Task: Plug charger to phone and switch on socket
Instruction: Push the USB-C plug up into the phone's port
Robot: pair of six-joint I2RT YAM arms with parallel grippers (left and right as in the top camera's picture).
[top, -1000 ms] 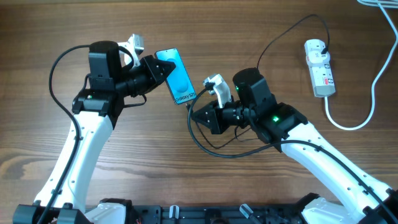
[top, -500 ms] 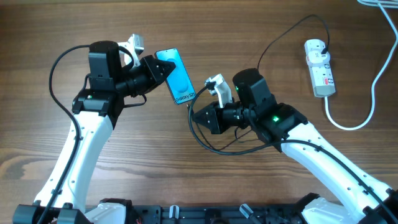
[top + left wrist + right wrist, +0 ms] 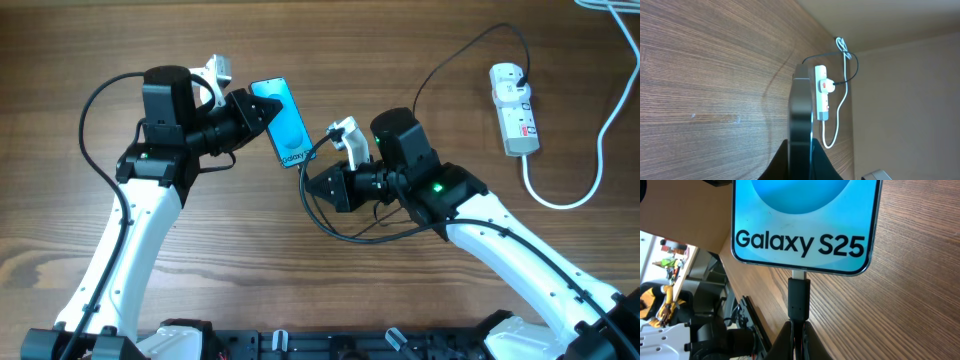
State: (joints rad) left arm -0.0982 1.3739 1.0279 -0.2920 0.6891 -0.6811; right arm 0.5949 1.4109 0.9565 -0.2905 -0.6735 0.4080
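Between the arms: the phone (image 3: 285,128) and the right gripper (image 3: 310,180) crowd the gap
Below the right gripper: a slack loop of the charger (image 3: 799,300) lies on the table (image 3: 250,270)
Far right: the socket (image 3: 513,110) and its white cord (image 3: 598,160)
Open passage: bare wood between socket and right arm, also near centre

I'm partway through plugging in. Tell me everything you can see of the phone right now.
The flat rectangular smartphone has a bright turquoise screen, black "Galaxy S25" text and dark edges. It looks lifted off the wooden table, screen up and tilted, clamped by the left gripper. The black cable's connector, pinched by the right gripper, meets its bottom-edge port. A sliver of metal shows, so full seating is unclear.
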